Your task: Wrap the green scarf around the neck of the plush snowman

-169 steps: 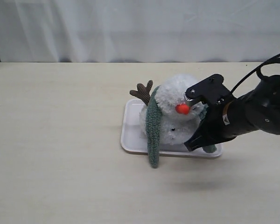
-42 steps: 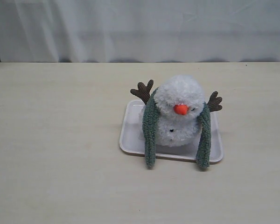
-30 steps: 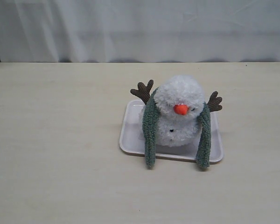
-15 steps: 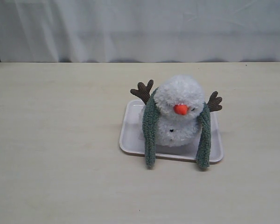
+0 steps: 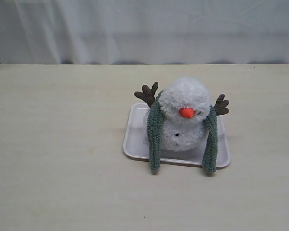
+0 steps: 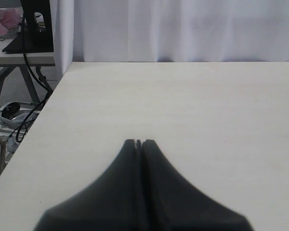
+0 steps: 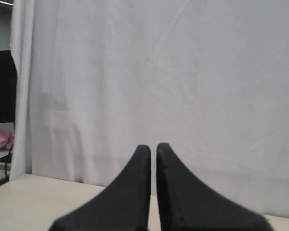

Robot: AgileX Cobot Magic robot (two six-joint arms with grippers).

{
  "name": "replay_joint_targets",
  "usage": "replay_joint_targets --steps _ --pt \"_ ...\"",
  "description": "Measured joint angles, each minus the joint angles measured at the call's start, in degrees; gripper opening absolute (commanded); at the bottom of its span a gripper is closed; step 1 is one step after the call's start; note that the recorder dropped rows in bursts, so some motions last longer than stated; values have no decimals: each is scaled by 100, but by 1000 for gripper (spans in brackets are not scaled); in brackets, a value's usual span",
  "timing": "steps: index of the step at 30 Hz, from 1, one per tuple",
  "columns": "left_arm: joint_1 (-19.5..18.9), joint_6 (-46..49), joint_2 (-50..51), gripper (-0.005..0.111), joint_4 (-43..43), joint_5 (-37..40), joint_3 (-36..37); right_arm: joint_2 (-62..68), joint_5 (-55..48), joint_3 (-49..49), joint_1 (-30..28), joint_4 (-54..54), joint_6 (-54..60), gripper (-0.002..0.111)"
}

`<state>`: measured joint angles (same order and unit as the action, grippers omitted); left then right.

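Observation:
The plush snowman (image 5: 184,96) sits upright on the white tray (image 5: 134,140), orange nose toward the camera. The green scarf (image 5: 154,137) runs behind its neck, and both ends hang down its front; the other end (image 5: 210,144) drops over the tray's front rim. The back of the neck is hidden. Neither arm appears in the exterior view. My left gripper (image 6: 139,142) is shut and holds nothing, low over bare tabletop. My right gripper (image 7: 153,147) is shut, with only a sliver between its fingers, and faces the white curtain.
Brown twig arms (image 5: 147,93) stick out on both sides of the snowman's head. A white curtain (image 5: 144,29) lines the table's far edge. The left wrist view shows the table's side edge, with a desk and cables (image 6: 19,110) beyond it.
The right gripper, at the scarf's right end 5.6 s ago, has left the exterior view. That end now hangs straight. Neither the snowman nor the scarf has moved in the last 1.4 s.

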<state>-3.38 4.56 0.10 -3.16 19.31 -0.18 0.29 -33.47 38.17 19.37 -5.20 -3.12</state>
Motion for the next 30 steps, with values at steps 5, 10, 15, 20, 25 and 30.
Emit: replay_joint_targets --steps 5,10,15,20,25,30 --pt "0 0 0 0 0 0 0 0 0 0 -1016 0 0 4" --pt "0 0 0 0 0 0 0 0 0 0 -1749 0 0 4" --pt "0 0 0 0 0 0 0 0 161 -108 -1917 -55 0 4" --pt "0 0 0 0 0 0 0 0 862 -514 -1925 -80 0 4" --pt "0 0 0 0 0 0 0 0 1775 -1041 -1925 -80 0 4" --pt "0 0 0 0 0 0 0 10 2295 -1481 -1925 -80 0 4"
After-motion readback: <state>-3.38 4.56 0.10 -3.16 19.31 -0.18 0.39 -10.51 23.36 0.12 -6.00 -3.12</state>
